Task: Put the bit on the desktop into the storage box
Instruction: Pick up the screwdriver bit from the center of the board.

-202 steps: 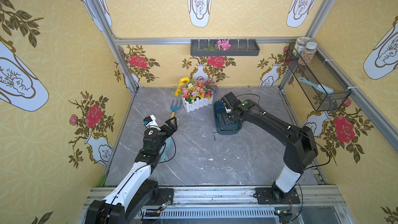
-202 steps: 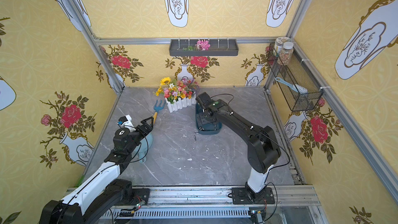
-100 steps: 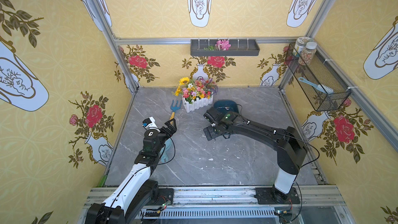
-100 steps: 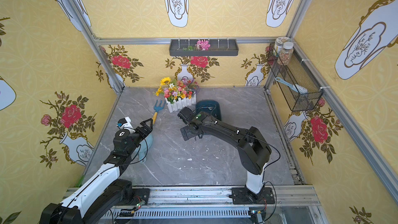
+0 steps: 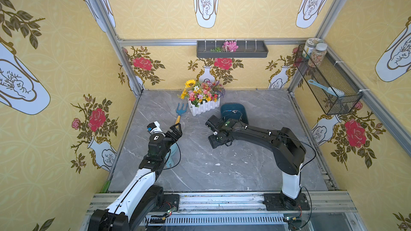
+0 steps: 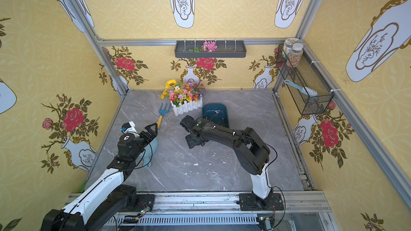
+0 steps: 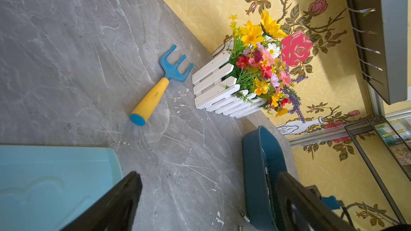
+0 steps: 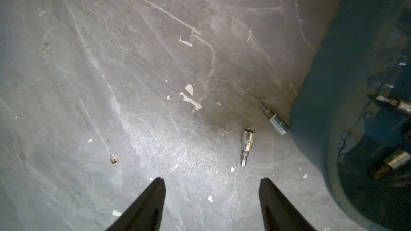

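Silver metal socket bit (image 8: 247, 146) lies just past the half-open, empty jaws of the right gripper (image 8: 212, 181), on the grey marble desktop (image 8: 111, 63), near the dark teal plastic storage box (image 8: 333, 85). A slimmer bit (image 8: 274, 118) lies at that box's wall. The left gripper (image 7: 209, 175) gapes wide, holding nothing.

In both top views the right gripper (image 5: 219, 141) is covered from above by its own wrist, so its fingers are not seen. The bits lying on the desktop (image 5: 200, 170) beneath it cannot be made out there. The near end of the storage box (image 5: 232, 110) is hidden by the right arm, and most of the pale blue scoop (image 5: 173, 152) is concealed under the left arm. In the right wrist view the storage box is cut off by the picture's edge, and the pieces inside it (image 8: 398, 162) are dark and blurred. In the left wrist view the scoop is cropped.
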Robot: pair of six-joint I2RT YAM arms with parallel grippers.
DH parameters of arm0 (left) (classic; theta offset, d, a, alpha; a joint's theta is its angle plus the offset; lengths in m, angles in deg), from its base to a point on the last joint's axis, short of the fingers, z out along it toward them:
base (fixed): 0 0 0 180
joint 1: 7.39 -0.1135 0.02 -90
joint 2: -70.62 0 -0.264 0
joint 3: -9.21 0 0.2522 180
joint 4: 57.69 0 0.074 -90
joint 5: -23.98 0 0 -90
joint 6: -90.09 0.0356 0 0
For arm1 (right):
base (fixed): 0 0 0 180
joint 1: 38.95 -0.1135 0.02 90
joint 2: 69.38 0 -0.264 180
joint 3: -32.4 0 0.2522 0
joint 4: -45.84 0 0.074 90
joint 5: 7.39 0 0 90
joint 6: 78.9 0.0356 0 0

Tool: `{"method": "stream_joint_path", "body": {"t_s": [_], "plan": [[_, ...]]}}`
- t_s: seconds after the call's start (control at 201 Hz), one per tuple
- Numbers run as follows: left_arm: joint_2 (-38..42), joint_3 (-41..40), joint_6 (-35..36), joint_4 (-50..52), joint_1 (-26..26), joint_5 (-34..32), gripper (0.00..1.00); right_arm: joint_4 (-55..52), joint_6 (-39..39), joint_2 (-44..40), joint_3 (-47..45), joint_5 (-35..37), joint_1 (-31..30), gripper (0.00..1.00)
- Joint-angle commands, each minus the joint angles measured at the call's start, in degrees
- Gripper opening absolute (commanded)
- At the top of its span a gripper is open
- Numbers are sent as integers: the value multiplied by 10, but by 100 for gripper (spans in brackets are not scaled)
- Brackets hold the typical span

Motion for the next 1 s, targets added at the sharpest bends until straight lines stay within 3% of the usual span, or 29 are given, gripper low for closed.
{"method": "stream_joint_path", "body": {"t_s": [0.0, 0.234, 0.708, 0.992], "plan": [[-1, 1, 4, -5, -1, 0, 100, 15, 4, 8, -4, 3, 3, 65], [-2, 1, 4, -5, -1, -1, 100, 22, 5, 14, -17, 4, 15, 51], [-4, 6, 4, -4, -2, -2, 100, 22, -5, 37, -17, 21, 33, 42], [-10, 8, 4, -6, -2, 0, 100, 26, -8, 58, -8, 15, 34, 32]]}}
